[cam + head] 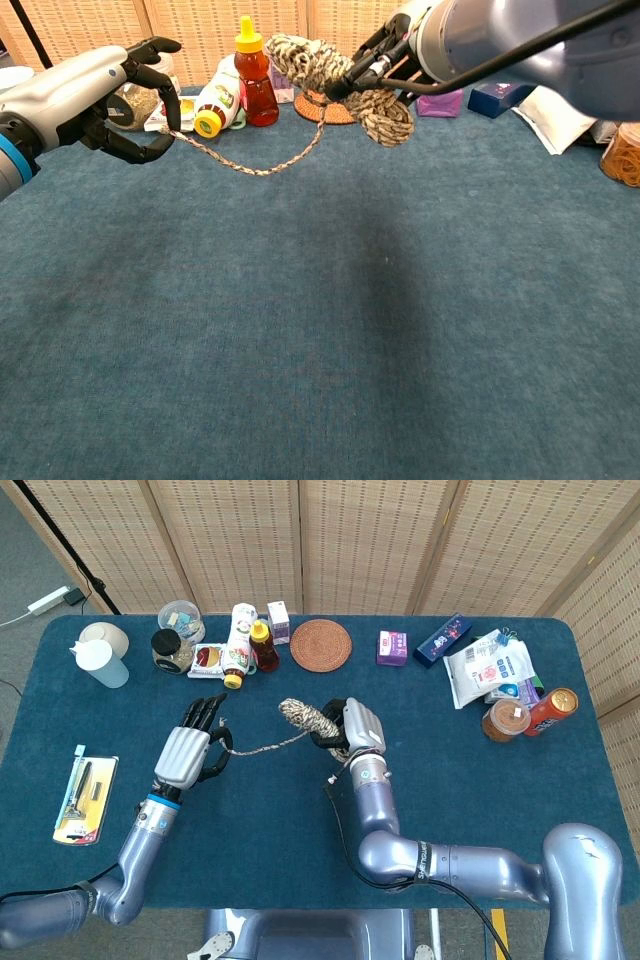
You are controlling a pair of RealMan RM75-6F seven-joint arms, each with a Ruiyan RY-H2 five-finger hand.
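A coiled bundle of speckled tan rope (pixel 308 718) hangs above the blue table, gripped by my right hand (pixel 358 728). In the chest view the rope bundle (pixel 330 72) shows at the top centre, with the right hand (pixel 400 48) wrapped around its right part. A loose strand (pixel 265 747) sags from the bundle to my left hand (pixel 190 753), which pinches its free end. The chest view shows the strand (pixel 262 165) drooping above the cloth and the left hand (pixel 112 95) at the upper left with its fingers curled on the end.
Along the far edge stand a honey bottle (pixel 262 646), a lying white bottle (pixel 238 635), jars, a woven coaster (pixel 321 644), a purple box (pixel 392 647) and a blue box (pixel 443 638). White pouches (pixel 487 670) and a can (pixel 552 708) lie far right. A toothbrush pack (pixel 83 798) lies left.
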